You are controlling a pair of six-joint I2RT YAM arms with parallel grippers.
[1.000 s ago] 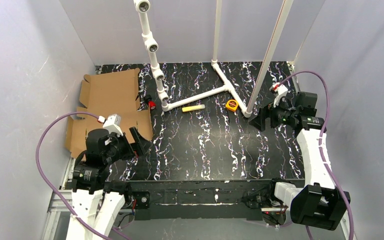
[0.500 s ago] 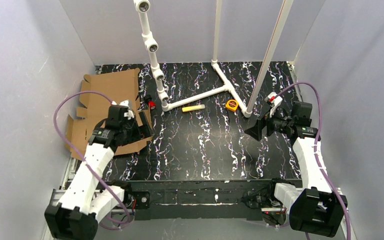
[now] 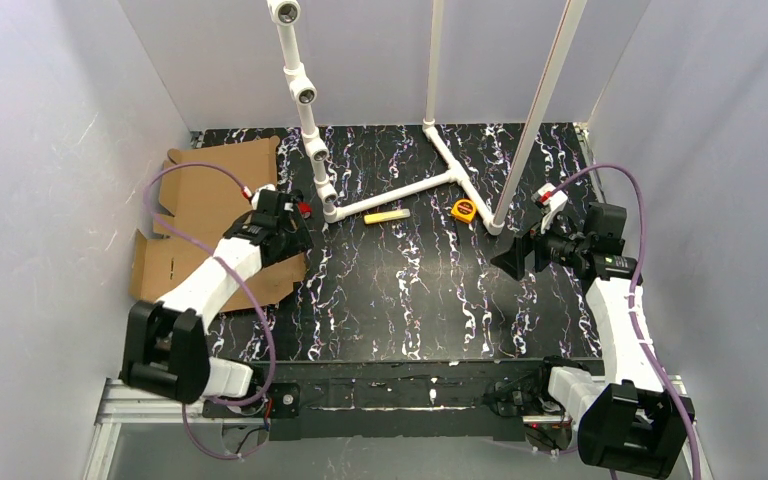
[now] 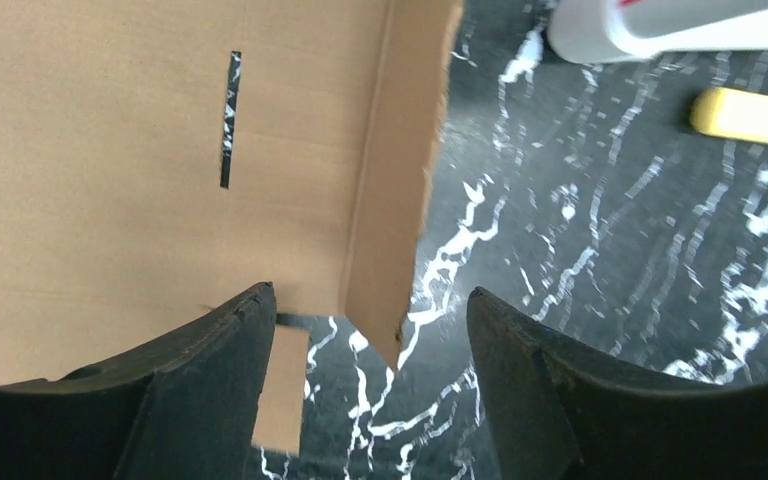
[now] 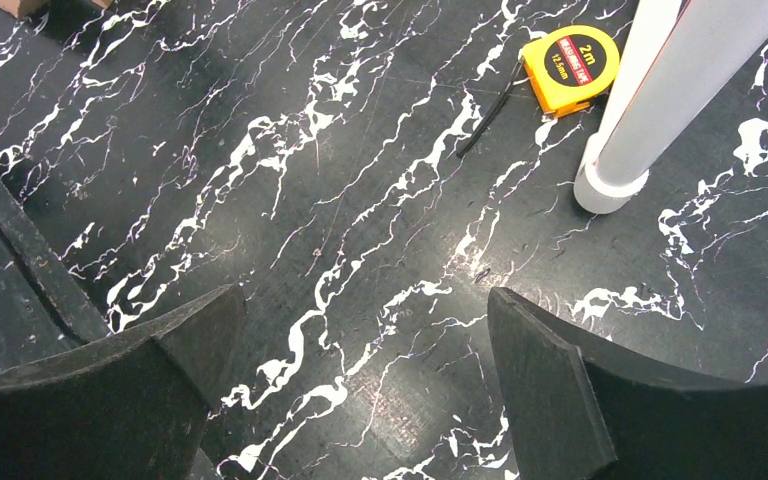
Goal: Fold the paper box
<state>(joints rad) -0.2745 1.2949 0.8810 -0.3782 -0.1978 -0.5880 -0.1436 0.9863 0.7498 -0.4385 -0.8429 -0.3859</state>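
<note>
The black marbled table (image 3: 410, 300) carries the paper box (image 3: 210, 190) at its far-left side. It is an unfolded brown sheet lying mostly flat, with nothing on or in it, and its long axis runs away from the arm bases.

The left gripper (image 3: 294, 236) hangs over the box's right edge and is much the nearer of the two. In its wrist view the main panel (image 4: 110, 200) spreads ahead and to the left of the fingers (image 4: 210, 390). A narrow side flap runs straight forward, and its near corner sits in the gap between the jaws. The jaws are fairly wide apart and touch nothing, so closing on that flap looks like the next move.

The right gripper (image 3: 512, 257) is well off to the box's right, spread wide and empty. A white pipe (image 5: 660, 90) and a yellow tape measure (image 5: 570, 55) lie ahead of its fingers.
</note>
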